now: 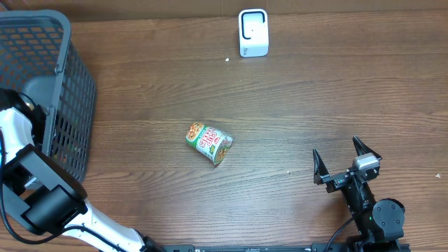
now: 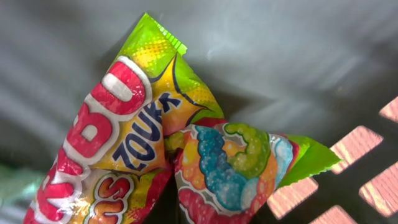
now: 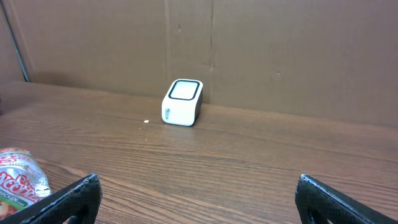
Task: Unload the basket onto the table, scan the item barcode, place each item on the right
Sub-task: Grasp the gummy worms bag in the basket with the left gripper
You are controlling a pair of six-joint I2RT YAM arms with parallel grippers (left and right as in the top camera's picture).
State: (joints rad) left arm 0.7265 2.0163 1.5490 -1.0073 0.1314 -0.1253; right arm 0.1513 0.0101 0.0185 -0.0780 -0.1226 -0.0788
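Observation:
A bright sour-candy bag (image 2: 130,143), yellow, red and green, fills the left wrist view against the dark floor of the grey basket (image 1: 73,84). The bag is creased and bunched at the bottom middle, where my left gripper is shut on it; its fingers are out of frame. From above, the left arm (image 1: 21,140) reaches into the basket and its gripper is hidden there. No barcode shows on the bag. The white scanner (image 1: 253,32) (image 3: 183,102) stands at the table's far edge. My right gripper (image 1: 337,150) (image 3: 198,186) rests open at the front right, holding nothing.
A noodle cup (image 1: 209,143) (image 3: 18,180) lies on its side mid-table, left of the right gripper. The basket's mesh wall (image 2: 367,168) rises close beside the bag. A cardboard wall backs the table behind the scanner.

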